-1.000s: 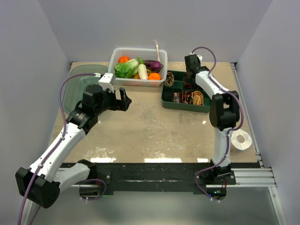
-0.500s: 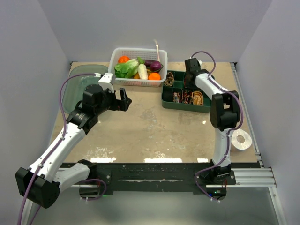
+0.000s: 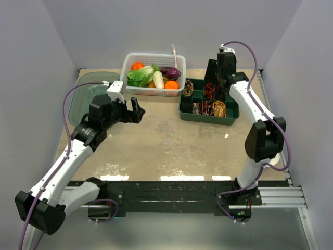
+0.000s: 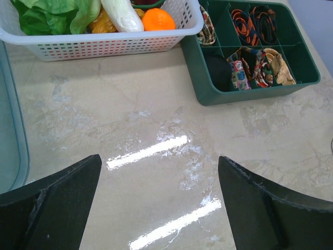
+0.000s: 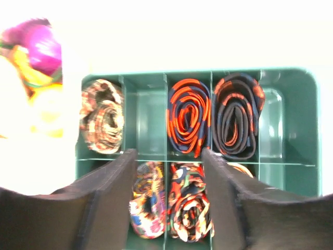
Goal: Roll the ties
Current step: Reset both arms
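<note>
Several rolled ties stand in the compartments of a green tray. An orange-red and dark striped tie is coiled in a back compartment, beside a dark tie with orange stripes. A brown patterned coil sits at the back left, and colourful coils fill the middle of the front row. My right gripper hovers open above the tray, holding nothing. Over bare table to the tray's left, my left gripper stands wide open and empty.
A white basket of vegetables stands at the back, left of the tray. A translucent green lid lies at the back left. The tabletop stretches between the arms.
My right gripper went from shut to open and lifted up and back from the tray, leaving the striped tie coiled in its compartment. The left arm shifted only slightly.
</note>
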Motion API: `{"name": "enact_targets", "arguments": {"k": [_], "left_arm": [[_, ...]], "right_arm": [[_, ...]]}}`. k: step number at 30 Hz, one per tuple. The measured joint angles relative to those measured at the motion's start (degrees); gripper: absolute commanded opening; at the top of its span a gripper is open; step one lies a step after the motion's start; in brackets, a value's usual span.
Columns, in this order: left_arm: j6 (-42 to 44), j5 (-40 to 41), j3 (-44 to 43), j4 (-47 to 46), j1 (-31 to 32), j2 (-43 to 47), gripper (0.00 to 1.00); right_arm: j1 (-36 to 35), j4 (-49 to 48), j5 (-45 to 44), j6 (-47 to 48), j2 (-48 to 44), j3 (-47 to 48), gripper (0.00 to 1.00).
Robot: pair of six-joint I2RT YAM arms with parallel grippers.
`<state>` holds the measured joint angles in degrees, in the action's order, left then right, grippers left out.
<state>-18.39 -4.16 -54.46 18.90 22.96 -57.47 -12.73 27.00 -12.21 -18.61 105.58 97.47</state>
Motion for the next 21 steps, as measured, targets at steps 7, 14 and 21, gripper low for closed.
{"name": "enact_targets", "arguments": {"k": [7,14,21], "left_arm": [[-0.3,1.7,0.2,-1.7,0.0,1.6,1.00],[-1.4,3.1,0.8,-3.5,0.0,3.0,1.00],[-2.6,3.2,2.1,-6.7,0.0,4.7,1.00]], "right_arm": [[0.0,-6.8,5.4,-0.2,-11.4,-9.0,0.99],[0.0,-14.4,9.0,-0.7,-25.1,-16.7,0.99],[0.0,-19.8,10.9,-1.4,-33.2,-19.1,0.99]]}}
